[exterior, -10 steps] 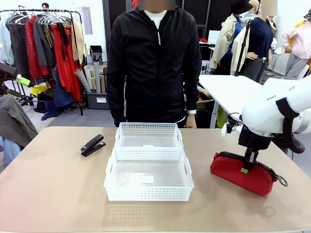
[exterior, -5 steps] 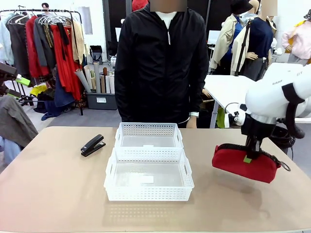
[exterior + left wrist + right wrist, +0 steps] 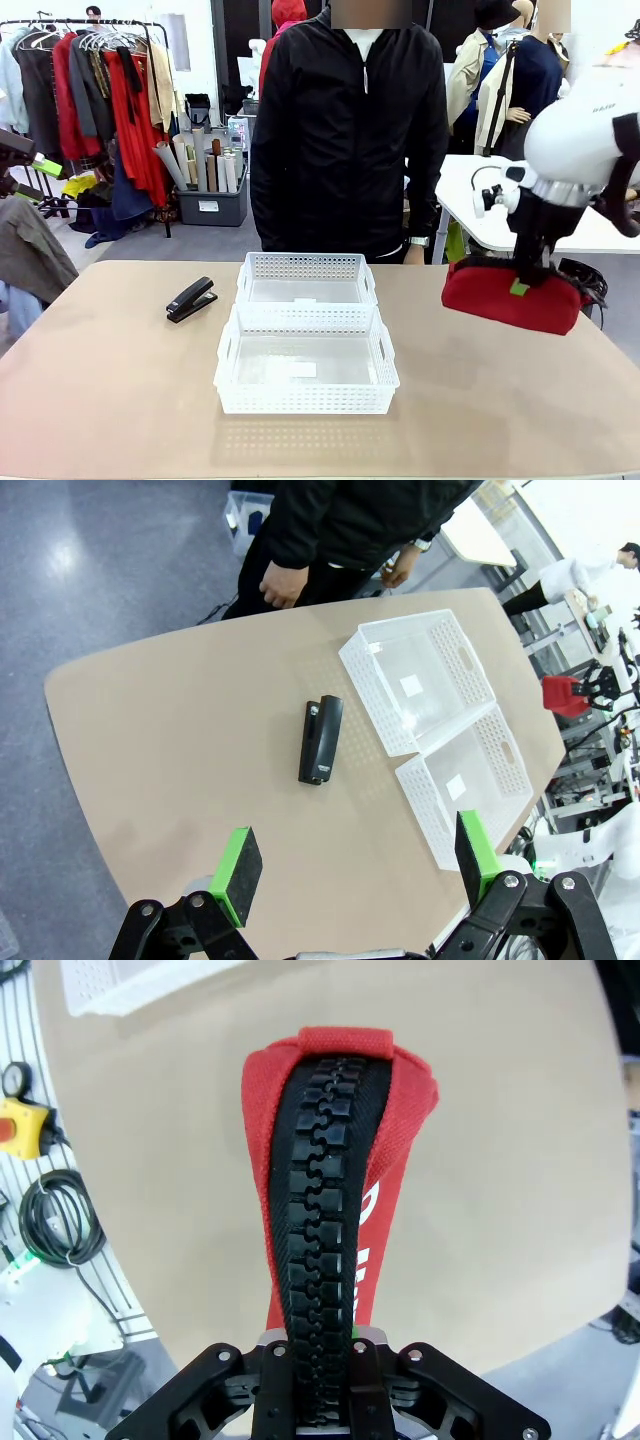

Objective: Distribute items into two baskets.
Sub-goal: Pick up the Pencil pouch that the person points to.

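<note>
A tan table stands in a workroom, with a clothes rack behind it and a person in a black jacket at its far edge. The red pouch hangs in the air over the table's right side, clear of the surface. The right gripper is clamped on its top. In the right wrist view, the black zipper runs straight up out from between the closed fingers. The pouch hangs roughly level, well to the right of the two white baskets.

The baskets sit touching, one behind the other, at the middle of the table: the near basket and the far basket. Each holds only a small white label on its clear floor. The black stapler lies on the table just left of the far basket, apart from it.

The left gripper hovers high above the table's left side with its green pads spread wide, grasping nothing. The person's hands hang at the sides, just behind the far edge.
</note>
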Controlling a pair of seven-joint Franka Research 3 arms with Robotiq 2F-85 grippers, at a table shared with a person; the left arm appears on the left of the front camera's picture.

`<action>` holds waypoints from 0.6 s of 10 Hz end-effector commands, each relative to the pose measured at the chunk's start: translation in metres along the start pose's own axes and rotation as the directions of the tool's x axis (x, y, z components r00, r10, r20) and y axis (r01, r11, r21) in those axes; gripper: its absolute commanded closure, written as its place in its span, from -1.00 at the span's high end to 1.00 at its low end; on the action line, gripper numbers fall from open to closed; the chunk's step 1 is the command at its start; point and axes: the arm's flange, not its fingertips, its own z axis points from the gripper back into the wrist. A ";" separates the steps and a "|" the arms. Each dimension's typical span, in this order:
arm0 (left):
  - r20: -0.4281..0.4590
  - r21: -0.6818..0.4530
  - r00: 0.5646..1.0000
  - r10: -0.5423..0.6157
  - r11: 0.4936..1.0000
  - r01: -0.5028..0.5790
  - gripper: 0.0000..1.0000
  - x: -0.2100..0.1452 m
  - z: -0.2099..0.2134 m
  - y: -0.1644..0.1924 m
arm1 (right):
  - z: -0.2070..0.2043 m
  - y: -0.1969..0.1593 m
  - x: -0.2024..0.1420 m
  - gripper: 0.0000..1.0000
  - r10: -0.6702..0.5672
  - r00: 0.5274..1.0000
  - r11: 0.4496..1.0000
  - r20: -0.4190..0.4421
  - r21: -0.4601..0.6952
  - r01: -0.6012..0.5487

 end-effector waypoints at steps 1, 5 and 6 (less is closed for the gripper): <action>0.009 -0.006 1.000 0.002 1.000 -0.002 1.00 0.000 0.001 0.000 | 0.030 0.001 -0.004 -1.00 0.048 0.999 0.998 0.005 -0.047 -0.047; 0.009 -0.006 1.000 0.002 1.000 -0.002 1.00 0.000 0.001 0.000 | 0.075 0.002 -0.007 -1.00 0.119 0.993 0.992 0.023 -0.052 -0.117; 0.009 -0.006 1.000 0.002 1.000 -0.002 1.00 0.000 0.001 0.000 | 0.083 0.004 -0.007 -1.00 0.129 0.992 0.990 0.004 -0.049 -0.129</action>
